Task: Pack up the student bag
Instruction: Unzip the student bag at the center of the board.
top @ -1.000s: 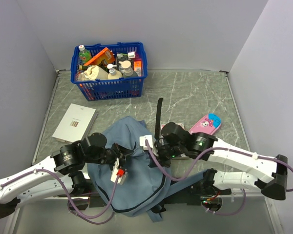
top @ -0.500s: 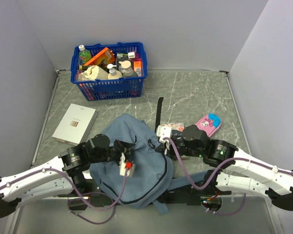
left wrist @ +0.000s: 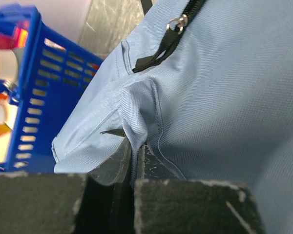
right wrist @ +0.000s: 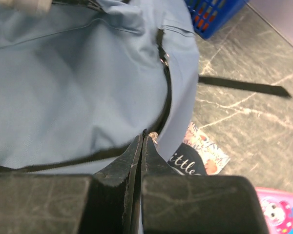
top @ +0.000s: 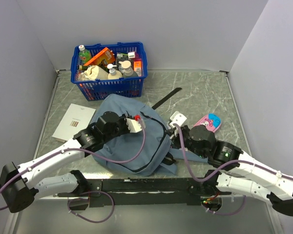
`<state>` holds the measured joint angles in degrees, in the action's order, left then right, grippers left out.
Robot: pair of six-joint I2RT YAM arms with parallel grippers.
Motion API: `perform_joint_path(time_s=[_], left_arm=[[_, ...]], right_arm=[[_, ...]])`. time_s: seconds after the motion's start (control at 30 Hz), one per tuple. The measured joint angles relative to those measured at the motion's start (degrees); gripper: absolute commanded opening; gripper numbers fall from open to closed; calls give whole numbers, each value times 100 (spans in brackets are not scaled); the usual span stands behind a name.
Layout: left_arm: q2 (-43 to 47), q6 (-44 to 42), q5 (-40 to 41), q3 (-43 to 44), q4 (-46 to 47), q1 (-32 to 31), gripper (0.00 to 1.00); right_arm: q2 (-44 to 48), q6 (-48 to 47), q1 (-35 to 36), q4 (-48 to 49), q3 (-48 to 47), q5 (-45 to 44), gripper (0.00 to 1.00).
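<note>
The student bag [top: 127, 141], soft grey-blue fabric with dark zipper lines, lies in the middle of the table, its black strap end [top: 167, 97] stretched toward the back. My left gripper [top: 139, 122] sits on the bag's top and is shut on a pinched fold of the bag's fabric [left wrist: 136, 131]. My right gripper [top: 170, 129] is at the bag's right edge, its fingers [right wrist: 154, 158] shut on a zipper pull with a metal ring [right wrist: 154, 138]. A second zipper pull [left wrist: 177, 22] shows in the left wrist view.
A blue basket [top: 110, 88] full of bottles and packets stands at the back left. A white book [top: 74, 122] lies left of the bag. A pink pencil case [top: 208, 122] lies to the right. A flowered book [right wrist: 202, 155] peeks from under the bag.
Both arms have carried the bag away from the near edge toward the back of the table. Its strap has swung to the right. Both grippers stayed shut.
</note>
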<state>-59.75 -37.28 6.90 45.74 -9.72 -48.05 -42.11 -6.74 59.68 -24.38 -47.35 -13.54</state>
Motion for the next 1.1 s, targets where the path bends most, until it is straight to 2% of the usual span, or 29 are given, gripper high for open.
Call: perform_joint_path(time_s=[0.23, 0.27, 0.3, 0.33, 0.37, 0.4, 0.47, 0.5, 0.67, 0.77, 0.93, 1.1], left_arm=[[2, 608, -39, -2, -208, 9, 1], [0, 682, -39, 0, -221, 9, 4], [0, 765, -48, 4, -236, 9, 14], [-2, 831, -105, 20, -271, 13, 36], [-4, 868, -179, 61, -356, 22, 43], [-4, 872, -256, 131, -481, 31, 58], [2, 815, -553, 339, -643, 59, 80], [15, 741, -776, 505, -741, 76, 98], [428, 85, -2190, 892, -754, 87, 96], [232, -133, -2894, 1189, -715, 81, 96], [-1071, -417, -3834, 1875, -608, 83, 96], [-2476, -1209, -4435, 2557, -1405, 103, 99]], right_arm=[[514, 636, 2, -22, 522, 90, 0], [535, 748, 2, -26, 553, 142, 0], [546, 874, 7, -31, 579, 197, 0], [549, 990, 11, -26, 597, 221, 0], [557, 1095, 22, -15, 627, 223, 0], [566, 1191, 35, -24, 651, 214, 0], [568, 1331, 39, -55, 656, 155, 0], [568, 1364, 39, -52, 656, 111, 0], [566, 1462, 39, 61, 662, 2, 0], [590, 1464, 39, 306, 785, 46, 0], [748, 1377, 39, 612, 1027, 330, 0], [767, 1204, 44, 772, 962, 739, 0]])
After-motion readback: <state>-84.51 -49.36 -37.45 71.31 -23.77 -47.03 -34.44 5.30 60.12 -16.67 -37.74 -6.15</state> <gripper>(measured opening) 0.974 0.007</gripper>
